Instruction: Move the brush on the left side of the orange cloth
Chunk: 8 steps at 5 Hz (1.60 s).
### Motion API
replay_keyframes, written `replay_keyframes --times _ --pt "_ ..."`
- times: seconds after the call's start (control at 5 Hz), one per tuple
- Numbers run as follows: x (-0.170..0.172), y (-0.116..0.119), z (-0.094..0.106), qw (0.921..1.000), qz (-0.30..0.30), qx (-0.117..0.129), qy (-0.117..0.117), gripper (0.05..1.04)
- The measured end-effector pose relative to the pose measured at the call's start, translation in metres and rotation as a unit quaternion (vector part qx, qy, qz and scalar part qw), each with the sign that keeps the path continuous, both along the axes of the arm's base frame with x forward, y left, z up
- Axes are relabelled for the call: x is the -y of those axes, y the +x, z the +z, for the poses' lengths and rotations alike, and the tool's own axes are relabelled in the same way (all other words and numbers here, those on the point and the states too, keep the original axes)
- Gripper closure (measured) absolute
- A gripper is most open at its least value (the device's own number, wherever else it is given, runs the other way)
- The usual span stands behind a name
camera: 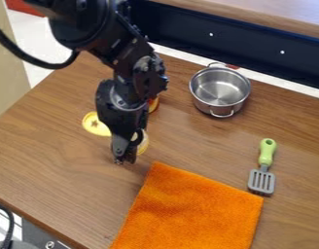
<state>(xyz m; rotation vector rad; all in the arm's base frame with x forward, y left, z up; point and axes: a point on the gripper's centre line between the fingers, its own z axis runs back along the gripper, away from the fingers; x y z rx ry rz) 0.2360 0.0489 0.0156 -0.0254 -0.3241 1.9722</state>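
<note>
Yellow brush at the gripper; the task prob. means that, not the green-handled spatula [263, 167], lying flat at the orange cloth's [191, 211] 2 o'clock corner, blade v. close to the edge; can't tell if touching. Goal side, approx. 9 o'clock of the cloth in cam. view, not reached, so the move looks undone. Gripper [126, 159] hangs low at 10–11 o'clock, well apart from the spatula; can't tell if it's open or closed. Metal pot [220, 91] at 12. Left to do, I'd say: get the brush across, set down at 9.
</note>
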Motion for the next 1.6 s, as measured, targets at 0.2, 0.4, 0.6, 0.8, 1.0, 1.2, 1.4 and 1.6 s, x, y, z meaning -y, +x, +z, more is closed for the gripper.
replay_keyframes --times 0.2,0.4,0.6,0.8,1.0,1.2,1.4,1.6 --pt "-0.020 -0.003 -0.008 0.9920 0.124 -0.017 -0.019 0.321" --pt "-0.031 0.000 -0.012 0.9859 0.156 -0.021 -0.056 0.321" --pt "-0.041 0.002 -0.017 0.9910 0.113 -0.013 -0.071 0.321" --pt "-0.050 -0.002 -0.031 0.9963 0.056 -0.028 -0.058 0.321" --pt "-0.052 -0.006 -0.036 0.9981 0.032 -0.034 -0.041 0.322" --pt "-0.038 -0.006 -0.041 0.9985 0.004 -0.047 -0.028 0.321" --pt "-0.027 -0.005 -0.041 0.9980 -0.015 -0.055 -0.027 0.277" --pt "-0.026 -0.011 -0.041 0.9963 -0.025 -0.078 -0.025 0.081"
